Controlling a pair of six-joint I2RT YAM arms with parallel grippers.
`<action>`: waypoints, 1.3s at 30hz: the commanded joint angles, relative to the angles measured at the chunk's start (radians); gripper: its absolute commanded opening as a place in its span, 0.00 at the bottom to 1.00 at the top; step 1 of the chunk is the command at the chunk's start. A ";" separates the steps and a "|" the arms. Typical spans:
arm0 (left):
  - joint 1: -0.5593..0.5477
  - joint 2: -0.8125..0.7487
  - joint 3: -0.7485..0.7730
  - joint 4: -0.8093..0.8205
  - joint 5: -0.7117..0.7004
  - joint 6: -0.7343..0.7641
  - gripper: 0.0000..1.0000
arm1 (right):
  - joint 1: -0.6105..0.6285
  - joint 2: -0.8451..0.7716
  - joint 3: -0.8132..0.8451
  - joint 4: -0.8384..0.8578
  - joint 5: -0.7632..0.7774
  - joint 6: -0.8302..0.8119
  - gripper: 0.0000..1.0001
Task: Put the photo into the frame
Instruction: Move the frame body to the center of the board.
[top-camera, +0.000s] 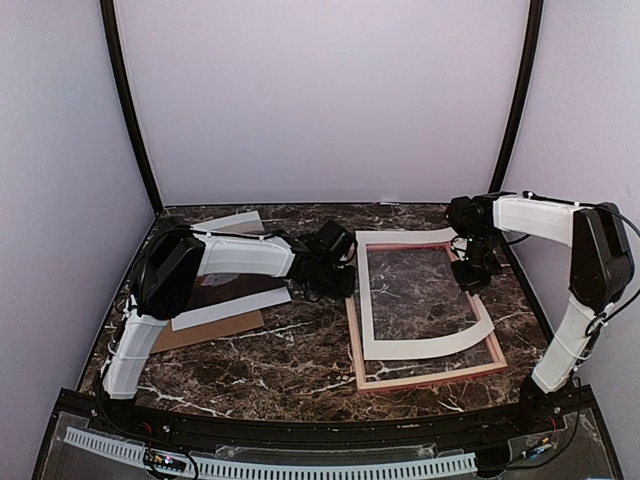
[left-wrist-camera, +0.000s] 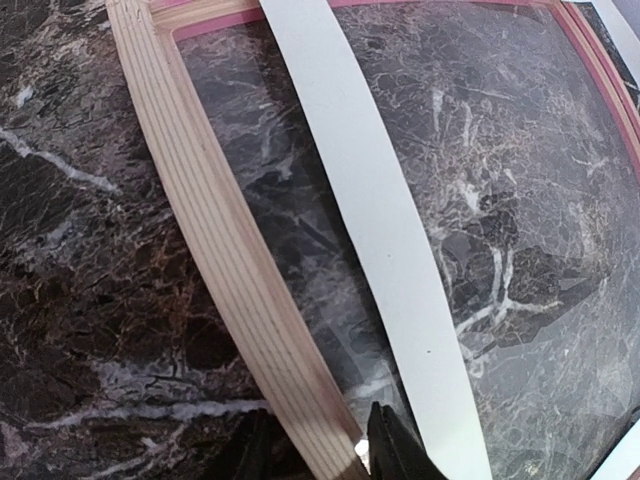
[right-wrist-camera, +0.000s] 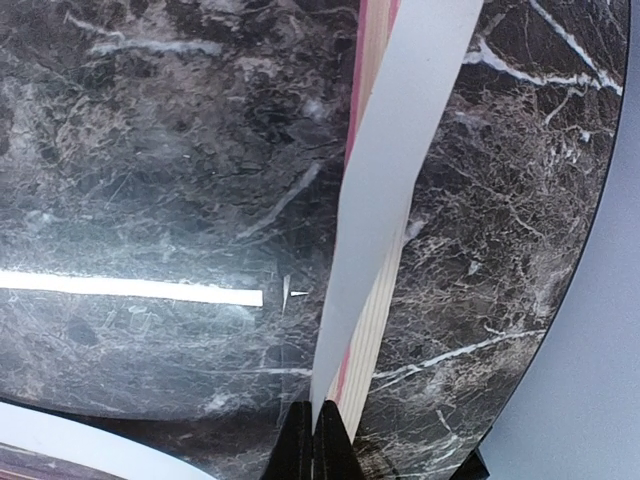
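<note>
Evidently pinching, with the right gripper pressed flat together, the thin right-hand strip of a white mat, and holding that strip bowed over the frame. Straddling, with the left gripper, the frame's pale wooden left rail; cannot tell whether already clamped on the wood or merely closing around it. Outward from both, finding the frame back up on the marble surface, right of centre, with only the mat and what looks like a clear pane inside its rails. Farther left, well apart from the frame and partly under the left arm, finding what appears to be the photo, white border showing, on top of a brown cardboard board. Judging by this, preparing the frame rather than loading it: squaring the mat within the rails, photo not yet fetched. Next, probably: steady the rail, lower the mat flat so no corner rides up on the wood, release, then reach left for the photo without creasing it.
</note>
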 joint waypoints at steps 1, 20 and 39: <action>0.016 -0.009 -0.016 -0.099 -0.104 0.007 0.34 | 0.017 -0.028 0.005 0.018 -0.038 -0.006 0.00; 0.100 -0.170 -0.254 0.026 -0.106 -0.026 0.38 | 0.017 -0.221 -0.172 0.235 -0.444 0.040 0.00; 0.108 -0.314 -0.278 0.073 -0.098 0.009 0.72 | 0.017 -0.222 -0.246 0.328 -0.580 0.044 0.00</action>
